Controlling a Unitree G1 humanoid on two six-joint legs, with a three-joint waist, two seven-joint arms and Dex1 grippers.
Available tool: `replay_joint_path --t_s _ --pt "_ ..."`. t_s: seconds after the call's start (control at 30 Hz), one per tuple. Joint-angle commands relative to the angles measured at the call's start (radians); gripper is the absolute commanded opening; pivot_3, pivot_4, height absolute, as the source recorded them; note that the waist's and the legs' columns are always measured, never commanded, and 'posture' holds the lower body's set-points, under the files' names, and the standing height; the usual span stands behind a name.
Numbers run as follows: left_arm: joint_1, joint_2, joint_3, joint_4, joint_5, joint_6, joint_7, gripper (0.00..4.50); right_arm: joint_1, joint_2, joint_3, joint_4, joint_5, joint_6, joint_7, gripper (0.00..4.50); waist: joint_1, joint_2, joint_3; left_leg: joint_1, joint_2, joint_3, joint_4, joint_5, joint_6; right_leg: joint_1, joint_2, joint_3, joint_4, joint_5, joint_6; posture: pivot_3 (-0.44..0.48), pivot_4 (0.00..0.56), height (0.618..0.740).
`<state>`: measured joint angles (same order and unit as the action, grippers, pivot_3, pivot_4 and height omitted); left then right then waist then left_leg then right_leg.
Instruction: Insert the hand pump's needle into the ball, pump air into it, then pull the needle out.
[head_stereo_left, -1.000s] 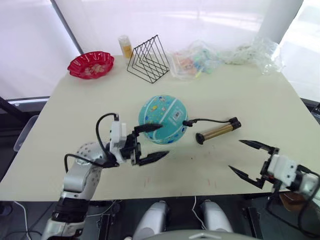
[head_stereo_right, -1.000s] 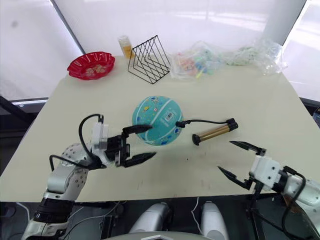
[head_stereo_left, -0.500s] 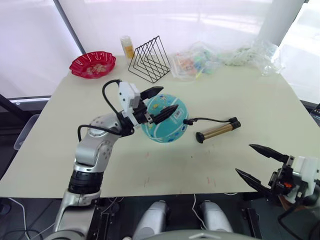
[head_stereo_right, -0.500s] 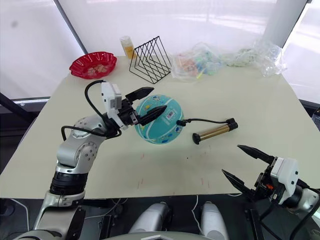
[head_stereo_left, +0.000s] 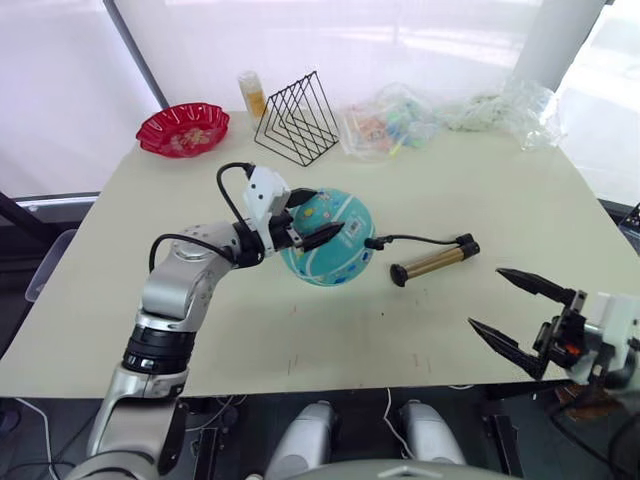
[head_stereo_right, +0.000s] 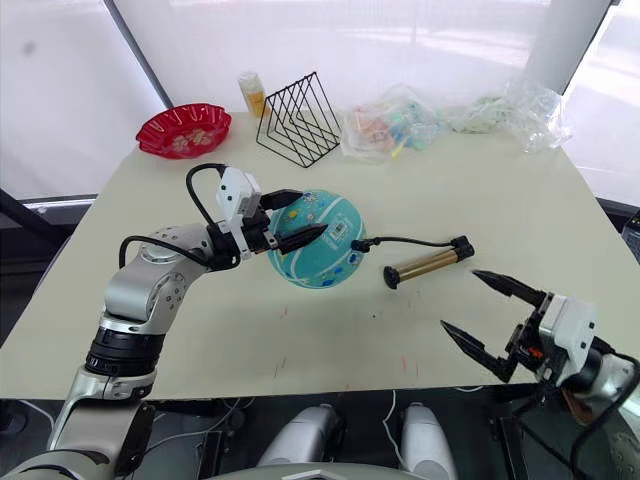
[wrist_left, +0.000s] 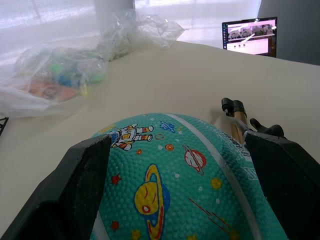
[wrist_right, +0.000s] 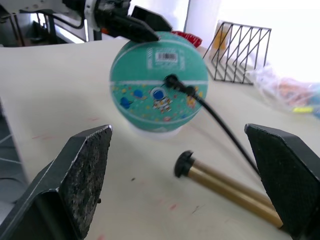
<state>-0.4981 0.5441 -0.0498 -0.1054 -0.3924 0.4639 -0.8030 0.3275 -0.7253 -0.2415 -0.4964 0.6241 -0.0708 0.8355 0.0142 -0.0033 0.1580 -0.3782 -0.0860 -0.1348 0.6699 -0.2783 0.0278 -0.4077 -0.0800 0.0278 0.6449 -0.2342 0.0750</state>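
The ball (head_stereo_left: 327, 237) sits mid-surface (head_stereo_left: 480, 190), teal, pebbled rubber, white stripes, cartoon prints and a label patch; light and grippy, I'd judge, but ready to roll, so hold it across its widest part; the left claw (head_stereo_left: 310, 215) straddles its top, fingers spread, not clamping; the hand pump (head_stereo_left: 434, 261) lies just beside, hose end at the ball's side; the right claw (head_stereo_left: 525, 315) hovers released near the surface's edge.

Big pale table (head_stereo_left: 480, 190) under bright white window light. At the far edge: red dish (head_stereo_left: 183, 129), small yellow bottle (head_stereo_left: 250, 94), black wire rack (head_stereo_left: 297, 119), crinkly clear bags (head_stereo_left: 440, 115). Black slanted pole (head_stereo_left: 135, 52) behind. Lit screen (wrist_left: 249, 36) off past the table.
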Motion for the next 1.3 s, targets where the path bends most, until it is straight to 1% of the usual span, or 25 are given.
replay_joint_path --t_s 0.03,0.1,0.23,0.37,0.43,0.57,0.67,0.73,1.0,1.23,1.3 --pt "0.006 -0.001 -0.05 0.042 0.047 -0.017 -0.021 4.5 -0.06 -0.012 0.029 -0.045 -0.02 0.069 -0.025 4.45 0.002 0.0 0.0 0.0 0.0 0.0 0.0 0.0 0.0 0.0 0.0 0.0 0.0 0.0 0.0 0.0 0.15 0.74" --pt "-0.002 -0.011 -0.055 0.067 0.059 -0.018 -0.018 4.5 -0.113 -0.016 0.057 -0.04 -0.034 0.114 -0.039 4.45 0.001 0.0 0.0 0.0 0.0 -0.001 0.0 0.0 0.0 0.0 0.0 -0.001 0.0 0.0 0.0 0.0 0.15 0.74" --pt "-0.018 -0.036 -0.066 0.125 0.091 -0.048 -0.016 4.5 -0.295 -0.004 0.159 -0.001 -0.101 0.2 -0.061 4.45 0.001 0.0 -0.001 0.0 0.0 0.0 0.001 0.001 -0.001 0.0 0.0 0.0 0.0 0.001 0.0 0.0 0.15 0.74" --pt "-0.02 -0.052 -0.072 0.143 0.099 -0.052 -0.017 4.5 -0.441 -0.004 0.258 0.055 -0.217 0.233 -0.054 4.45 0.006 0.001 -0.001 0.0 0.0 -0.001 0.001 0.002 -0.002 0.001 0.0 -0.002 0.0 0.003 -0.001 0.0 0.15 0.74" --pt "-0.02 -0.06 -0.077 0.145 0.102 -0.057 -0.022 4.5 -0.533 0.008 0.314 0.106 -0.284 0.224 -0.048 4.45 0.004 0.001 -0.001 0.0 0.0 -0.002 0.001 0.003 -0.002 0.001 0.0 -0.002 0.0 0.003 -0.001 0.0 0.15 0.74" --pt "-0.022 -0.067 -0.08 0.153 0.111 -0.065 -0.029 4.5 -0.655 0.03 0.388 0.196 -0.387 0.183 -0.024 4.45 0.006 0.0 -0.001 0.0 0.0 -0.002 0.001 0.005 -0.002 0.001 0.0 -0.003 0.0 0.005 -0.001 0.0 0.15 0.74" --pt "-0.023 -0.073 -0.081 0.159 0.116 -0.07 -0.029 4.5 -0.744 0.039 0.45 0.298 -0.506 0.087 -0.009 4.45 0.006 0.001 -0.001 0.0 0.0 -0.002 0.001 0.005 -0.003 0.001 0.0 -0.003 0.0 0.006 -0.001 0.0 0.15 0.74" --pt "-0.019 -0.078 -0.081 0.157 0.117 -0.068 -0.026 4.5 -0.789 0.045 0.481 0.358 -0.572 0.019 -0.003 4.45 0.005 0.001 -0.001 0.0 -0.001 -0.002 0.001 0.005 -0.003 0.001 0.0 -0.003 0.0 0.006 -0.001 0.0 0.15 0.74" --pt "-0.013 -0.094 -0.08 0.15 0.118 -0.061 -0.028 4.5 -0.912 0.088 0.563 0.536 -0.746 -0.176 0.002 4.45 0.005 0.001 -0.002 0.0 -0.001 -0.003 0.001 0.006 -0.004 0.0 0.0 -0.004 0.0 0.006 -0.002 0.0 0.15 0.74" --pt "-0.012 -0.097 -0.078 0.154 0.117 -0.059 -0.031 4.5 -0.953 0.135 0.574 0.621 -0.799 -0.246 -0.015 4.45 0.006 0.001 -0.002 0.0 -0.001 -0.004 0.001 0.006 -0.004 0.0 0.0 -0.004 0.0 0.006 -0.002 0.0 0.15 0.74" --pt "-0.011 -0.098 -0.077 0.154 0.117 -0.059 -0.03 4.5 -0.957 0.144 0.571 0.633 -0.803 -0.256 -0.013 3.92 0.006 0.001 -0.002 0.0 -0.001 -0.004 0.001 0.006 -0.004 0.0 0.0 -0.004 0.0 0.006 -0.002 0.0 0.15 0.74"
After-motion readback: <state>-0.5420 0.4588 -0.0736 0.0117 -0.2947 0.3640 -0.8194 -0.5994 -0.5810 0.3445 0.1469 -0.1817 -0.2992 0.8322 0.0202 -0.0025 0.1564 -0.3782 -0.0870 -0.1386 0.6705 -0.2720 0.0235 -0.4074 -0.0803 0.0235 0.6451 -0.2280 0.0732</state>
